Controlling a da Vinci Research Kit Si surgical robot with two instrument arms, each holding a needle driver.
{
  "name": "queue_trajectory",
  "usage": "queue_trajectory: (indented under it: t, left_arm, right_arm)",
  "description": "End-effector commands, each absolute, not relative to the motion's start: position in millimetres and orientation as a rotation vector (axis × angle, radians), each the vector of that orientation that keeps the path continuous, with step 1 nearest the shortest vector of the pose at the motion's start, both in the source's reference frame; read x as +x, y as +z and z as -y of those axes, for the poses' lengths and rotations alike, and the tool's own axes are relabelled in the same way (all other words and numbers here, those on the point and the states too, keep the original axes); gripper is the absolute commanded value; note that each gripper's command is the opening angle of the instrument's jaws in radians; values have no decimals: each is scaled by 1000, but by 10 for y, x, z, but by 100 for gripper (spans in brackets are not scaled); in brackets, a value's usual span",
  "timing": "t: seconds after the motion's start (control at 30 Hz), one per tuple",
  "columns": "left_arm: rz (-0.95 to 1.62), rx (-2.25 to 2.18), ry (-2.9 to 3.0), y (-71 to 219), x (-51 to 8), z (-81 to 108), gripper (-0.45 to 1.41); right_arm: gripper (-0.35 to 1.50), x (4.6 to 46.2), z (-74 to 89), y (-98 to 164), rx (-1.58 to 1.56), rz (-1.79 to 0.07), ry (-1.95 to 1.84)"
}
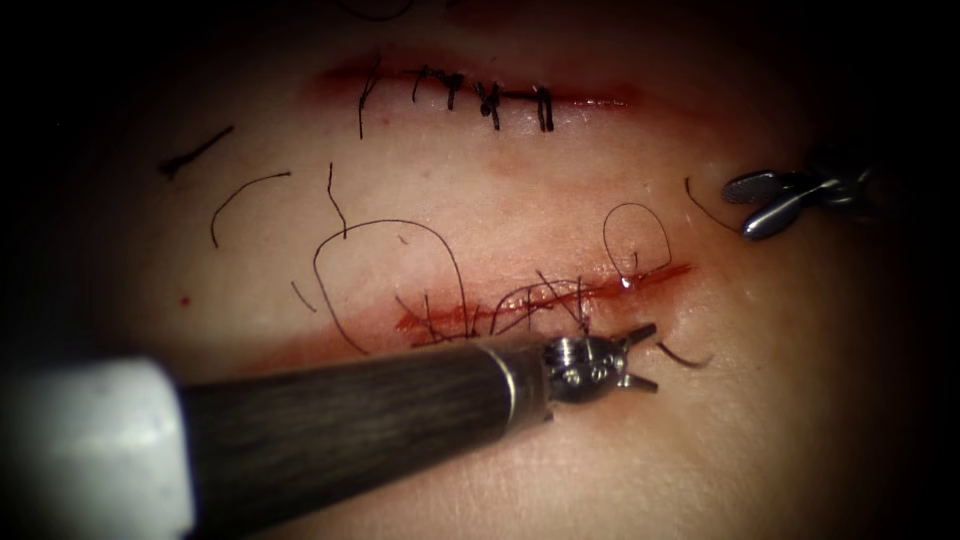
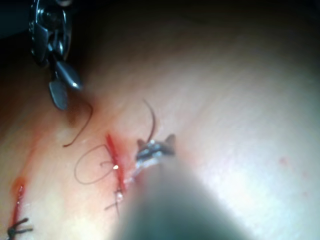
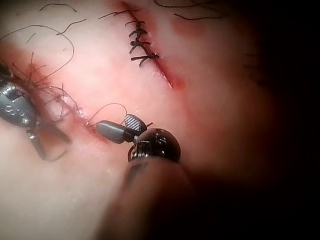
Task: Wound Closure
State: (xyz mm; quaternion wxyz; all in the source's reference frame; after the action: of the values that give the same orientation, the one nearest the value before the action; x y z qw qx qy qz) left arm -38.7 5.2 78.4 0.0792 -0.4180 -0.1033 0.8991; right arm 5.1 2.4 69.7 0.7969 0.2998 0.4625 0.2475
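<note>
The tissue (image 1: 520, 190) has an open cut (image 1: 600, 288) with red fluid and several dark stitches tangled along it. Thread (image 1: 637, 237) curls in a loop above the cut's right end. My left tool (image 1: 650, 357) hovers just below the cut's right part with its jaws open and nothing in them; it is also in its wrist view (image 2: 156, 142). A short dark curved piece (image 1: 686, 356) lies beside its jaws; I cannot tell if it is needle or thread. My right tool (image 1: 745, 207) sits off the cut's right end, open and holding nothing (image 3: 114, 125).
A second cut (image 1: 480, 95) farther back is closed with several stitches. Loose thread ends (image 1: 245, 195) lie on the tissue at the left. A large thread loop (image 1: 390, 225) arcs over the near cut's left half. The left tool's shaft (image 1: 350, 420) crosses the lower left.
</note>
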Motion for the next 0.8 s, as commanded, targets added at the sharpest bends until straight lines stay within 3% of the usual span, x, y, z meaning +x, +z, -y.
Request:
queue_trajectory:
  t: [0.03,0.67,0.73,0.8]
  left_arm:
    - [295,-1268,2690,789,-398,-48,61]
    - [169,-1342,2694,818,-431,-41,46]
    - [168,-1342,2695,819,-432,-42,36]
    - [168,-1342,2695,819,-430,-43,-13]
  right_arm:
    - [131,54,-17,707,636,-990,541]
    - [131,66,11,735,596,-1000,534]
    - [131,68,13,737,595,-1001,532]
    - [131,69,16,739,595,-1003,530]
